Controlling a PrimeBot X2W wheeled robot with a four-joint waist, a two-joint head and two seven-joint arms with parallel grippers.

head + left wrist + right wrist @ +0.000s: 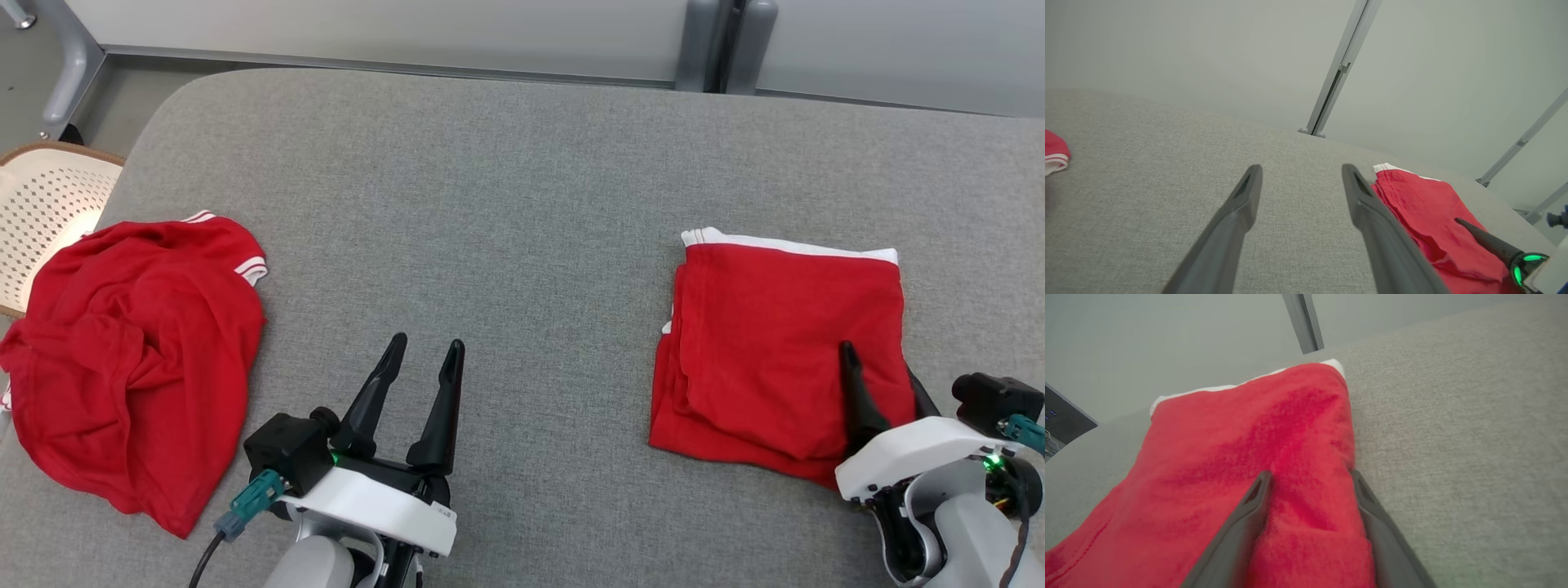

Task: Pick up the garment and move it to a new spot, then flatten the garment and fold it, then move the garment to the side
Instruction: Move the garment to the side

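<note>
1. Grey woven fabric covers the counter, which carries two red garments set well apart.
2. To the right lies the folded red garment, a neat, roughly square stack with a white trim along its far edge.
3. The right gripper is at that garment's near right corner. One of its fingers lies on top of the cloth and the other sits at the right-hand edge.
4. In the right wrist view, the right gripper's fingers stand wide apart with a ridge of the red cloth between them. No pinch on it is visible.
5. The left gripper is over bare counter near the front middle, touching neither garment. Its fingers are spread wide and hold nothing.
6. To the far left, a crumpled red garment lies rumpled in a heap, with white-striped cuffs showing at its far side.
7. Beyond the counter's left edge stands a white perforated basket.
</note>
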